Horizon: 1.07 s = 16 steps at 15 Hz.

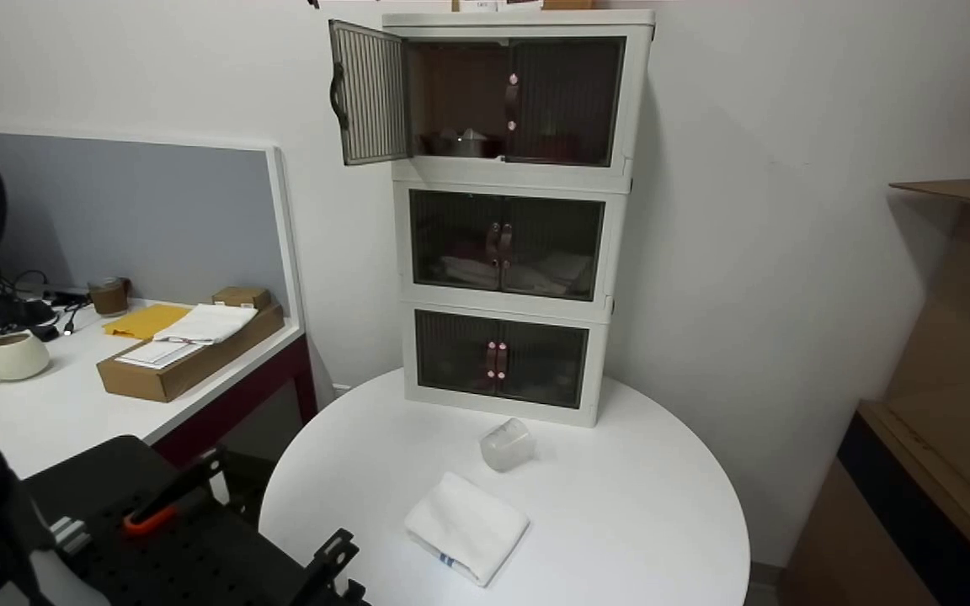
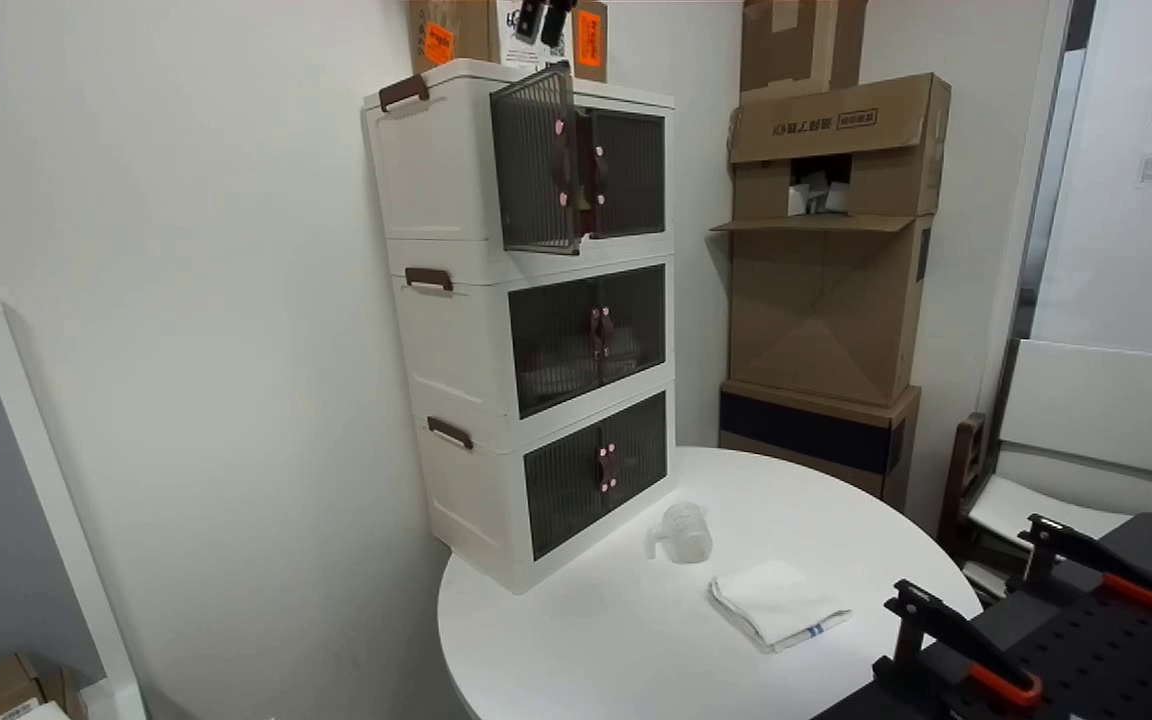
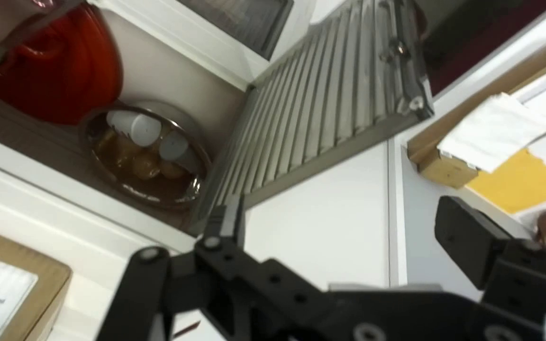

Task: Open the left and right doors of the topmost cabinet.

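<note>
Gripper [image 3: 344, 229]: fingers wide apart, nothing between; just above left door [image 2: 536, 165] in an exterior view.
Left door: swung out, open.
Right door [image 2: 629, 175]: looks shut on top cabinet [image 2: 441, 170]; lies below gripper, to picture-right, past left door.
Right handle [image 2: 600, 178]: long axis upright, on door's inner edge.
Path to right handle, judged: round left door, then down, without nudging it.

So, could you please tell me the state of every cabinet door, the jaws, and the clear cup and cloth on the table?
Topmost left door, open
Topmost right door, shut
Middle doors, both shut
Bottom doors, both shut
Jaws, open
Clear cup, seemingly on its side
White cloth, folded
</note>
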Tool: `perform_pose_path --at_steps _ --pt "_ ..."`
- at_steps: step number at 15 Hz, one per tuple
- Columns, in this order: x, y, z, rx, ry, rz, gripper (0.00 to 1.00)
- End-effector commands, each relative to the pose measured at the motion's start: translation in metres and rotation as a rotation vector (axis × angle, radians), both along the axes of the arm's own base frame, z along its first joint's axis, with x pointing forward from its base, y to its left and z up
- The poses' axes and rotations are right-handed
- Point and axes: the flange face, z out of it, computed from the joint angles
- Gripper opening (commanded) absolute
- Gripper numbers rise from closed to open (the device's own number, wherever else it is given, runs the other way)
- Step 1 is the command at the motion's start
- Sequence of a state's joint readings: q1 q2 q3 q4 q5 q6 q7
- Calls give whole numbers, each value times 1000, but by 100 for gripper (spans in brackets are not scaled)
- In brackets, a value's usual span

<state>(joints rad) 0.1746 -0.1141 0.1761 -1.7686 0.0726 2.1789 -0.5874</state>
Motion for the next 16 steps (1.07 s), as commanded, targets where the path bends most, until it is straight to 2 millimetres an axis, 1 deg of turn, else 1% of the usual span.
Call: perform_pose_path --at_steps 1,2,4,5,7,9,10,12,14,16 --pt "-33 -20 62 194 -74 -5 100" --pt "-39 -32 77 241 -106 -30 100" --pt "-47 -61 103 297 -191 -107 100" --pt "-49 -80 111 301 -233 -147 100" --pt "-46 -125 116 296 -280 -231 100" --pt "-38 -177 105 293 -274 -319 100" --pt "-32 -205 94 296 -248 -357 100" --pt "-24 -253 68 307 -185 -407 100" --pt "-17 -293 36 336 -106 -380 100" --pt "-13 -321 5 353 -30 -342 100"
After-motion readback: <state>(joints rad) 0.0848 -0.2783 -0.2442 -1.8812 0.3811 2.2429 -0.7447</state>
